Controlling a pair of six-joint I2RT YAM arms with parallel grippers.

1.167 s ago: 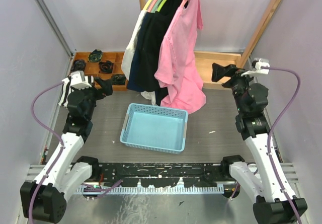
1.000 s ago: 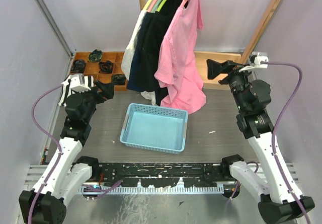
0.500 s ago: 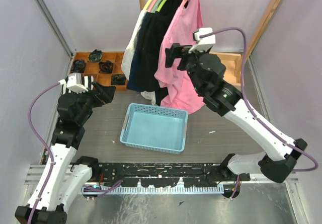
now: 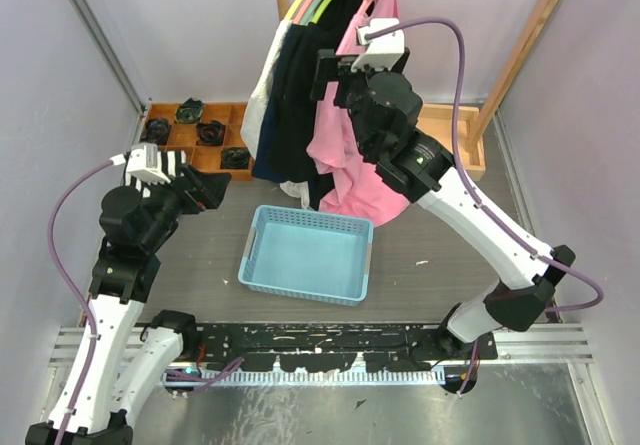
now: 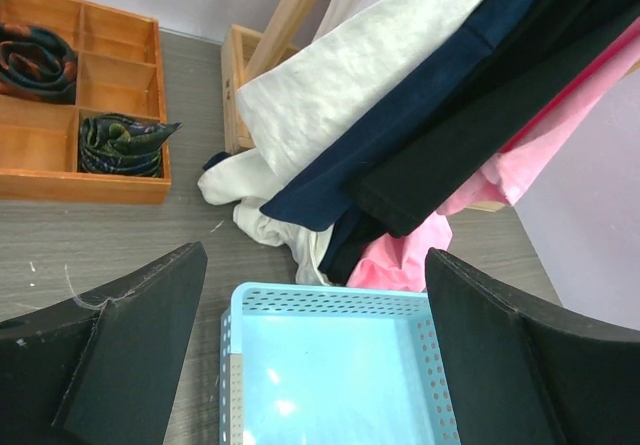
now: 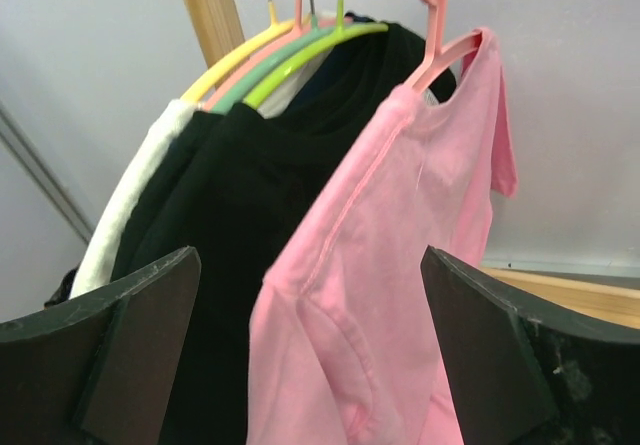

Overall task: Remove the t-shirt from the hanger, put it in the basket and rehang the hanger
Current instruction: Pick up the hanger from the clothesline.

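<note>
Swinging in from the far right, the right gripper (image 4: 328, 73) now sits high against the pink fabric t-shirt (image 6: 400, 295). The shirt hangs lengthwise downward from the pink plastic hanger (image 6: 440, 40), straight ahead of this nearer arm. Its fingers are spread wide and grip nothing. The left gripper (image 5: 315, 365), likewise spread and empty, waits well apart at the far left.

table (image 4: 400, 275): grey | blue basket (image 4: 308, 253): centre | wooden tray (image 4: 228, 115): far-left | white cloth (image 5: 250, 205): behind basket
</note>
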